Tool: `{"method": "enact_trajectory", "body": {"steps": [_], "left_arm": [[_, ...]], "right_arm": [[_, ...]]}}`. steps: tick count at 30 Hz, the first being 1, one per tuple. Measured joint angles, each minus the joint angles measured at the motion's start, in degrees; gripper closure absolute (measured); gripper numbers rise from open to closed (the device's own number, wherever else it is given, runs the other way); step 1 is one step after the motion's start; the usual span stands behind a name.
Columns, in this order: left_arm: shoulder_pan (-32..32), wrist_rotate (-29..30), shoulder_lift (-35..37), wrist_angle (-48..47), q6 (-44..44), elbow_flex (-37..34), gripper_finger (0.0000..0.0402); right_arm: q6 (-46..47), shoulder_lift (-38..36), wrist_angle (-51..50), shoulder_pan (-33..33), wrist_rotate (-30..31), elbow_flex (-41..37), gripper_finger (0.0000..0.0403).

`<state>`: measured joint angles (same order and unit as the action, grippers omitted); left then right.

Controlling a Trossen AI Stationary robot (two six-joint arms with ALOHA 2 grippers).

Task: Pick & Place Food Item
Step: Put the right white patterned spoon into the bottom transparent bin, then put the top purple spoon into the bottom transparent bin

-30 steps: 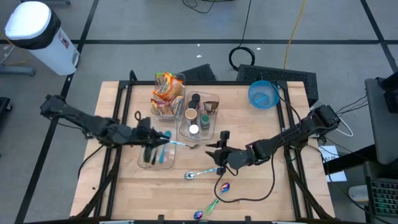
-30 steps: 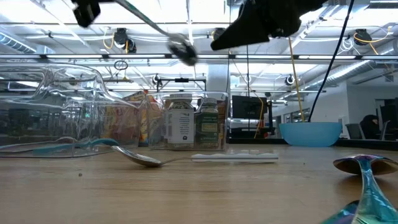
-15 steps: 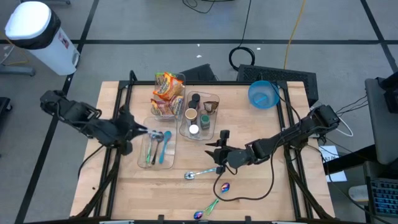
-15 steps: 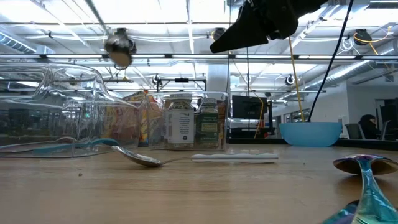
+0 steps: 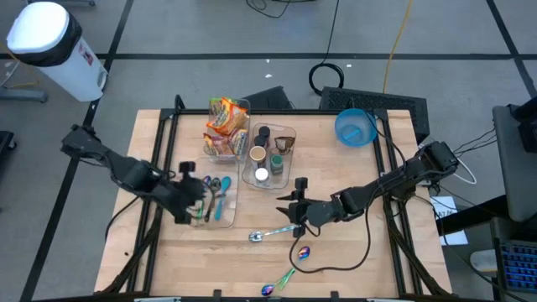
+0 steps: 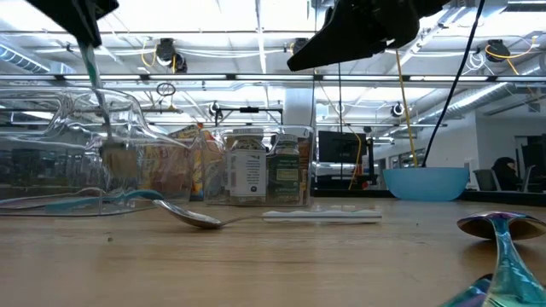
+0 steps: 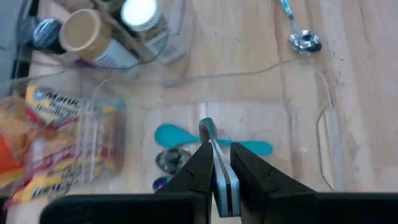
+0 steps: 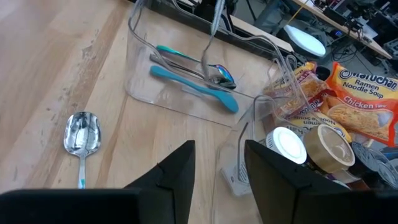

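Observation:
A metal spoon (image 6: 95, 81) hangs bowl-down from my left gripper (image 5: 193, 201), which is shut on it above the clear utensil bin (image 5: 232, 210). Its bowl (image 8: 221, 75) is down inside the bin, by a teal spoon (image 7: 186, 137) that lies on the bin's floor. My right gripper (image 5: 295, 205) stands open mid-table with nothing between its fingers; a second metal spoon (image 8: 82, 134) lies on the wood by it. Ramen packs (image 5: 225, 126) sit in a clear bin at the back. No gripper touches them. My left gripper pinches the spoon's handle (image 7: 219, 171) near its free end between its two fingers (image 7: 198, 168). The fingers come slanting down from the table's left side. The spoon hangs steeply below them, bowl lowest, inside the bin; whether the bowl touches the bin floor I cannot tell.
A clear bin with jars and spice bottles (image 5: 268, 159) stands right of the ramen. A blue bowl (image 5: 355, 126) is at the back right. Iridescent spoons (image 5: 302, 252) lie near the front edge. The white handle of the second metal spoon lies on the wood.
My left gripper drew back toward the table's left edge with the spoon held about level, then came back toward the bin and tipped downward. The spoon has swung from level and high to hanging bowl-down inside the bin.

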<state>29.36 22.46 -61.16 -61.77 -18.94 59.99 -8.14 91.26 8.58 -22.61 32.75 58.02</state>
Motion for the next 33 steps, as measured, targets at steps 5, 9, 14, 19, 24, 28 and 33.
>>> {"method": "enact_trajectory", "body": {"steps": [5,9,14,19,24,28,33], "left_arm": [[0.0,0.0,-4.0,6.6,3.8,-2.7,0.0349],[0.0,-0.1,-7.1,9.2,5.4,-3.0,0.0356],[-0.2,0.1,-10.0,10.0,4.3,-2.8,0.0355],[-0.2,-0.5,-12.4,10.5,2.3,-3.1,0.0294],[-0.2,-0.1,-12.9,12.2,2.1,-3.0,0.0242],[-0.3,0.0,-12.9,12.4,1.8,-3.0,0.0211],[-0.4,1.6,-12.9,12.4,-0.6,-3.0,0.0182]], "right_arm": [[0.0,0.0,0.0,0.0,0.0,0.0,0.0273],[0.0,0.0,0.0,0.0,0.0,0.0,0.0273],[0.0,0.0,0.0,0.0,0.0,0.0,0.0273],[0.0,0.0,0.0,0.0,0.0,0.1,0.0273],[0.0,0.0,0.2,0.0,0.0,0.1,0.0273],[0.0,0.0,0.2,0.0,0.0,0.1,0.0273],[0.0,0.0,0.2,0.0,0.0,0.1,0.0273]]}}
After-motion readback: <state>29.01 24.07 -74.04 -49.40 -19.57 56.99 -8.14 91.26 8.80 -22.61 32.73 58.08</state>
